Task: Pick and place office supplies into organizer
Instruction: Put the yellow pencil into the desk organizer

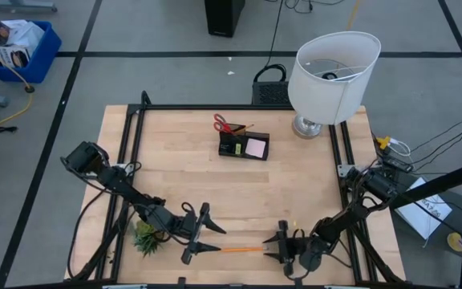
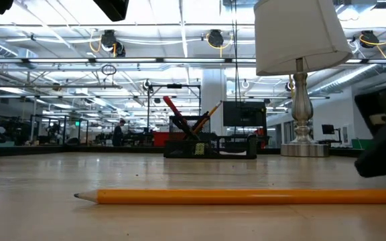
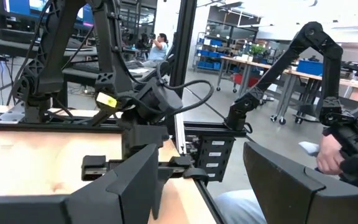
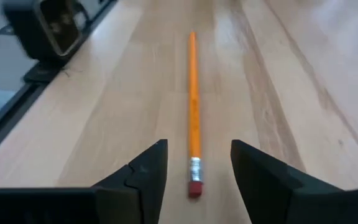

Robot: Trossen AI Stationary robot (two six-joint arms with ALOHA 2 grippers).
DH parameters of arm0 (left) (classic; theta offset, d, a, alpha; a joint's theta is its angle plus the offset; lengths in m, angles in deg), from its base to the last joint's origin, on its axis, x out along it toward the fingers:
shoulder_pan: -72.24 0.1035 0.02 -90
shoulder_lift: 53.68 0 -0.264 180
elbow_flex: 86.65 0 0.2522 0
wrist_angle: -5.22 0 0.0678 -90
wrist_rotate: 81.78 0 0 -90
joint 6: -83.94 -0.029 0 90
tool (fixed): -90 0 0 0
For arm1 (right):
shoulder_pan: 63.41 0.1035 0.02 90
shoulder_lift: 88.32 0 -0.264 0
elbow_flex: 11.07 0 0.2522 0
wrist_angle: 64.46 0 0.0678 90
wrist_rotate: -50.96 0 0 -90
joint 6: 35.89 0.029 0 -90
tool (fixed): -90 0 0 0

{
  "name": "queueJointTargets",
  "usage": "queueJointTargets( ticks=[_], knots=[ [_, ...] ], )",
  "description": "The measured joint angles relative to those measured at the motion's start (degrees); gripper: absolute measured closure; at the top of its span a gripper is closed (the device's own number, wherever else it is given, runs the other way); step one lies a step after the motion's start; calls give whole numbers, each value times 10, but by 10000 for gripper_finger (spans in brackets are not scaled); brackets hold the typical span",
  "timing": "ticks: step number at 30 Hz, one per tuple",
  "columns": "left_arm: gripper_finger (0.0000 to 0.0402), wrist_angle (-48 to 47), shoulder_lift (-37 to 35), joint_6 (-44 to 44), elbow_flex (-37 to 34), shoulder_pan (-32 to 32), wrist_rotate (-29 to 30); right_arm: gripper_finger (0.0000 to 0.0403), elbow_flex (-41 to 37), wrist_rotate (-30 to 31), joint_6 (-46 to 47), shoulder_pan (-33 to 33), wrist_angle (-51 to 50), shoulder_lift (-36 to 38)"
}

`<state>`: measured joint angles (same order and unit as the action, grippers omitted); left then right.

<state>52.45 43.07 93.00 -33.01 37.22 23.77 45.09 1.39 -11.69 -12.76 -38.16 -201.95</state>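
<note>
An orange pencil (image 1: 243, 250) lies flat on the table near its front edge, its point toward the table's left and its eraser end (image 4: 194, 185) toward the right. My right gripper (image 1: 277, 243) is open and low at that end. Its fingers (image 4: 148, 171) stand on either side of the eraser without touching it. My left gripper (image 1: 213, 239) is open and empty, just beyond the pencil's point. The black organizer (image 1: 244, 146) stands far back at the middle. It holds red-handled scissors (image 1: 226, 124), a pencil and a pink sticky-note pad (image 1: 256, 148).
A white-shaded lamp (image 1: 331, 76) stands at the back right. A small green plant (image 1: 145, 238) sits at the front left, beside my left arm. Black frame rails run along the table's left, right and far edges. Bare wood lies between the pencil and the organizer.
</note>
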Motion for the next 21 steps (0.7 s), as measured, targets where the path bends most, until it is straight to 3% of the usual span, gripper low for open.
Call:
queueJointTargets(
  ticks=[21],
  knots=[
    [158, -1, 0, -1, 0, 0, 0, 277, 0, -15, 53, 0, -50, 1]
  ],
)
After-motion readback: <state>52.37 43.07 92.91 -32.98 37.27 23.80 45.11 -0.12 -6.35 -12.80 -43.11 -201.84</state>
